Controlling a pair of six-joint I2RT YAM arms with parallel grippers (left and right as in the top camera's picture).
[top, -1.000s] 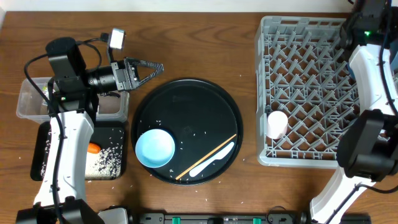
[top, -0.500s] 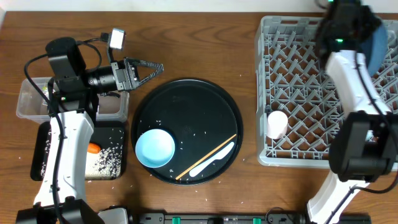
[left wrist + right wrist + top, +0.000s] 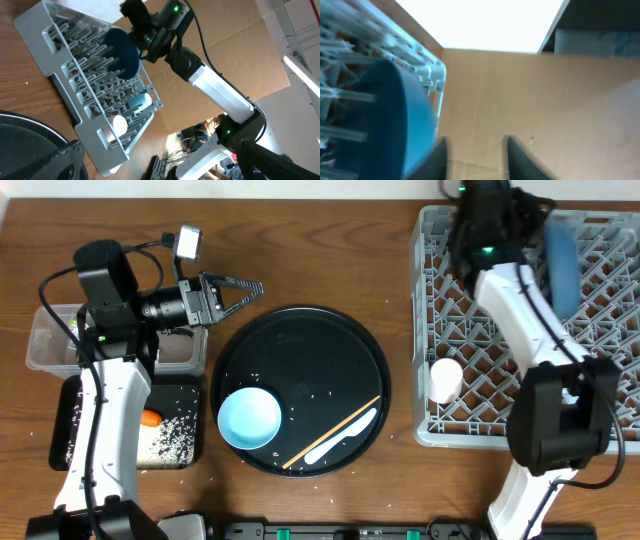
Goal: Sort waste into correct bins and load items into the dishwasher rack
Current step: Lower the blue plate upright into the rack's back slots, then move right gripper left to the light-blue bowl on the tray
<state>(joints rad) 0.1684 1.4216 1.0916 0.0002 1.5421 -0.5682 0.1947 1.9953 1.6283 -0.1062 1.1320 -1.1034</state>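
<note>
dark-blue plate [image 3: 560, 265] upright in rack [image 3: 470, 432] | pink cup [image 3: 445, 378] well apart

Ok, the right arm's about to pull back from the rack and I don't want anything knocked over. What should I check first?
1. Plate standing on edge in rack: ok.
2. Right gripper open, plate beside it, not in its grip: ok.
3. Plate firmly seated between pegs: cannot tell.
4. Pink cup lying in rack, away from plate: ok.
5. Left gripper open and empty: ok.
</note>
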